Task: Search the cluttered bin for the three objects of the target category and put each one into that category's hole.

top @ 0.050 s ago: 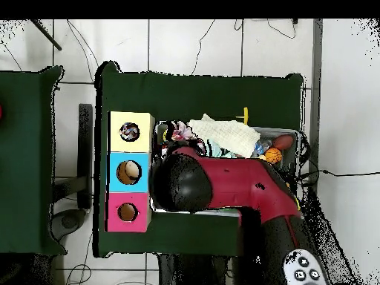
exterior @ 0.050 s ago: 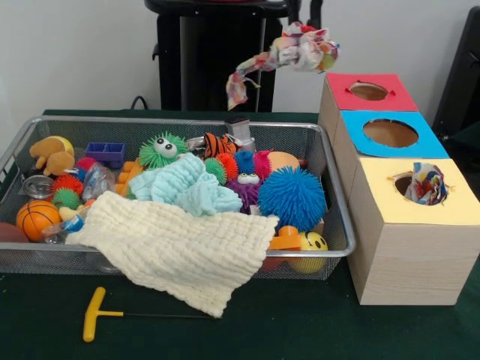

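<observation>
Dangling at twelve o'clock above the wire bin [exterior @ 0.050 s ago: 339, 225], a patchwork cloth [exterior @ 0.050 s ago: 289, 51] hangs; I cannot tell the jaw state. Another patterned cloth [exterior @ 0.050 s ago: 427, 184] sits in the yellow box's hole [exterior @ 0.050 s ago: 409, 184].

Arm [top @ 0.050 s ago: 245, 185] is seen from overhead as a thick, rounded, dark red shell, capped by a large glossy black dome joint [top @ 0.050 s ago: 182, 184] at the elbow end. Lower link [top @ 0.050 s ago: 286, 237] is finished in the same red with black trim, and a light grey control pad [top @ 0.050 s ago: 303, 271] with small dark round buttons is mounted on it. In the front view only the black gripper fingers and the black pedestal column [exterior @ 0.050 s ago: 217, 56] are visible, with dark panels and a flat black top plate.
</observation>
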Robot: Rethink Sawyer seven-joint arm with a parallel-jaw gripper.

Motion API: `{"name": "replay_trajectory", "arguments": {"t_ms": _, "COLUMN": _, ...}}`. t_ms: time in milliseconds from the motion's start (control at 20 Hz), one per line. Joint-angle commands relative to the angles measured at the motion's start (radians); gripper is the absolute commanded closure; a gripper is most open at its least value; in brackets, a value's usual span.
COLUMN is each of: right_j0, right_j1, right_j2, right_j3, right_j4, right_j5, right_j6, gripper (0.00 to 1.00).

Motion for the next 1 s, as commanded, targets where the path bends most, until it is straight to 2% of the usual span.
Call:
{"name": "replay_trajectory", "arguments": {"t_ms": 50, "right_j0": 0.121, "right_j1": 0.079, "right_j2": -0.155, "right_j3": -0.005, "right_j4": 0.009, "right_j5": 0.024, "right_j6": 0.355, "gripper": 1.0}}
{"name": "replay_trajectory", "arguments": {"t_ms": 600, "right_j0": 0.305, "right_j1": 0.171, "right_j2": -0.272, "right_j3": -0.069, "right_j4": 0.069, "right_j5": -0.038, "right_j6": 0.481, "gripper": 1.0}}
{"name": "replay_trajectory", "arguments": {"t_ms": 1000, "right_j0": 0.361, "right_j1": 0.235, "right_j2": -0.298, "right_j3": -0.147, "right_j4": 0.086, "right_j5": -0.059, "right_j6": 0.506, "gripper": 1.0}}
